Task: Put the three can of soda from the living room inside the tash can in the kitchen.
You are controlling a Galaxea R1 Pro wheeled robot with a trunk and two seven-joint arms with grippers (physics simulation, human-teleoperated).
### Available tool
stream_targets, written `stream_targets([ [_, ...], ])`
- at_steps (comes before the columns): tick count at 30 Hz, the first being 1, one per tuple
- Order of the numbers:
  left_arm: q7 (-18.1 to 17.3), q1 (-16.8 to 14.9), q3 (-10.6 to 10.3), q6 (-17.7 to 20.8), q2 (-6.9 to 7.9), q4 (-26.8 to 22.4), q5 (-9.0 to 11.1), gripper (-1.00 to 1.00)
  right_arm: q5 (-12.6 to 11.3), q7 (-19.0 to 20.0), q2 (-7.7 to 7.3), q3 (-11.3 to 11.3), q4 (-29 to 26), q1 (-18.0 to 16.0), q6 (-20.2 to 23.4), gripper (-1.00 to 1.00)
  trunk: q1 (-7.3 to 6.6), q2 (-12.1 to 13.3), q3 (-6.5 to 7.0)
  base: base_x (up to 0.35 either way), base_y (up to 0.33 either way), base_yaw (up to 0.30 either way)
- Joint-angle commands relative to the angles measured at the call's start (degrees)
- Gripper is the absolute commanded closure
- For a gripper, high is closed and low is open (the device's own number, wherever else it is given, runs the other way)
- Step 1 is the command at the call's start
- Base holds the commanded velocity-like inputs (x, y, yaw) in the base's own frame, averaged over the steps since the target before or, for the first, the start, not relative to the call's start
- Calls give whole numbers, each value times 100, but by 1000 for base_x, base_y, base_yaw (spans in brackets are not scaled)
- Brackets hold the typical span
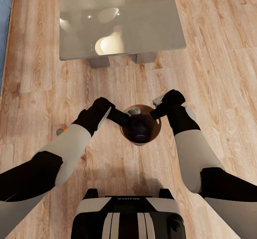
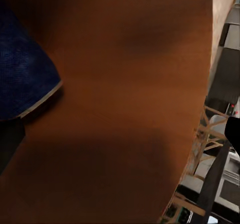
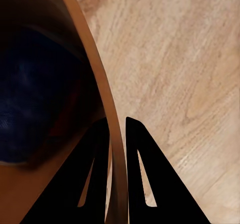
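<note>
Right wrist view: fingers (image 3: 95,169) straddle the trash can (image 3: 102,91) rim.

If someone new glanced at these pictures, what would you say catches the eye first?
The trash can stands on the wood floor between both arms, a dark blue soda can inside it. The right gripper pinches the can's rim; the left gripper reaches inside. Beyond sits a glass-topped coffee table, and an orange can lies by the left forearm.
</note>
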Motion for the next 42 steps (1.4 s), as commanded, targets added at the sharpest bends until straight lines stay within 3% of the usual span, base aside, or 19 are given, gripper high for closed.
stream_targets([
  [1,0,22,-54,0,0,-105,-3,-100,-82,24,0,-4,4,0,55,100,0,0,0,0,0,0],
  [4,-5,49,-199,0,2,-341,-4,-100,-86,24,-5,-8,8,0,55,100,0,0,0,0,0,0],
  [10,-28,72,-262,0,58,-952,10,-100,-91,24,-12,-9,18,0,55,100,0,0,0,0,0,0],
  [14,-60,149,-244,0,232,-1172,35,-100,-81,24,-26,-13,19,0,55,100,0,0,0,0,0,0],
  [17,-147,185,-232,0,479,-1346,55,-100,-76,24,-45,-24,19,0,55,100,0,0,0,0,0,0],
  [20,-498,201,-233,0,1062,-1855,46,-100,-69,24,-70,-64,19,0,55,100,0,0,0,0,0,0],
  [22,-629,205,-234,0,1272,-1947,55,-100,-67,24,-76,-81,19,0,55,100,0,0,0,0,0,0],
  [24,-960,223,-231,0,1710,-2055,66,-100,-65,36,-86,-108,19,3,55,100,0,0,0,0,0,0],
  [25,-1370,292,-212,0,2076,-2180,68,-100,-65,60,-139,-125,19,6,55,100,0,0,0,0,0,0],
  [26,-1560,341,-172,0,2231,-2274,67,-100,-65,82,-192,-131,19,7,55,100,0,0,0,0,0,0],
  [28,-1714,391,-99,0,2374,-2379,66,-100,-68,101,-265,-136,16,8,55,100,0,0,0,0,0,0],
  [29,-1860,474,38,0,2554,-2534,65,-100,-70,124,-399,-171,10,5,55,100,0,0,0,0,0,0],
  [30,-1915,562,112,0,2630,-2616,65,-100,-71,142,-497,-216,6,1,55,100,0,0,0,0,0,0],
  [32,-1963,707,188,0,2697,-2690,65,-100,-72,209,-654,-298,0,-7,55,100,0,0,0,0,0,0],
  [33,-1986,825,249,0,2752,-2722,59,-100,-70,397,-824,-354,-4,-17,55,100,0,0,0,0,0,0],
  [36,-1995,923,283,-76,2825,-2737,57,-100,-67,629,-1027,-383,-7,-22,55,100,0,0,0,0,0,0],
  [40,-1990,1184,318,-240,2995,-2750,47,-100,-68,1061,-1577,-397,-69,-26,55,100,0,0,0,0,0,0],
  [42,-1981,1271,321,-329,3035,-2746,37,-100,-70,1181,-1755,-374,-107,-26,55,100,0,0,0,0,0,0],
])
